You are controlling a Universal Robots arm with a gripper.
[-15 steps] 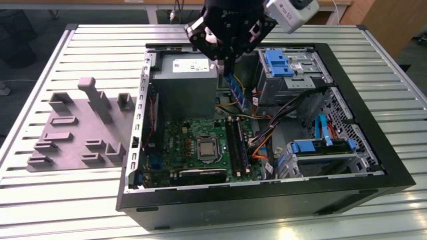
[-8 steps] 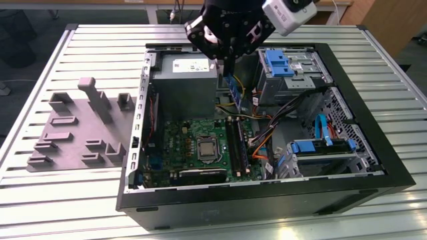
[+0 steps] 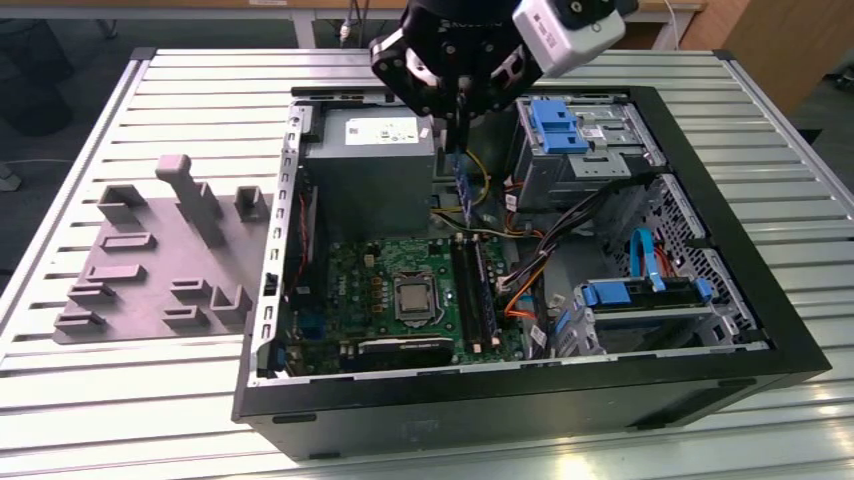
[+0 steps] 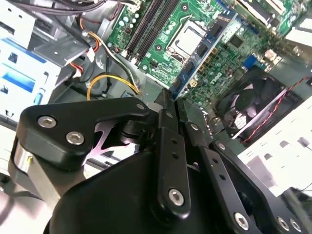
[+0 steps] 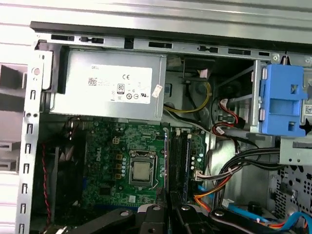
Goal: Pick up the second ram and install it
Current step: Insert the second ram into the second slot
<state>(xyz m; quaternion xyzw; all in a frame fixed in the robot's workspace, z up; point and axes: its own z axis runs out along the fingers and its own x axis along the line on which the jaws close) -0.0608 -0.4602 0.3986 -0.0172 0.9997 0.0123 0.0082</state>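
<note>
My gripper (image 3: 462, 135) hangs over the open computer case (image 3: 747, 330), above the far end of the motherboard (image 3: 367, 275). It is shut on the second ram (image 3: 463, 182), a thin blue-green stick that hangs down from the fingers with its edge toward the board. In the second wrist view the ram (image 4: 204, 53) runs out from between the closed fingers (image 4: 168, 117) up and to the right, past the processor socket. In the first wrist view the ram (image 5: 167, 161) shows as a thin upright line beside the slot rails (image 5: 178, 161). It is clear of the board.
A grey power supply (image 3: 367, 160) sits just to the exterior view's left of the gripper. Bundled cables (image 3: 534, 270) and blue drive cages (image 3: 641, 295) crowd the exterior view's right. The processor socket (image 3: 416, 298) lies beside the slots. A grey tray with upright blocks (image 3: 147, 260) stands outside the case.
</note>
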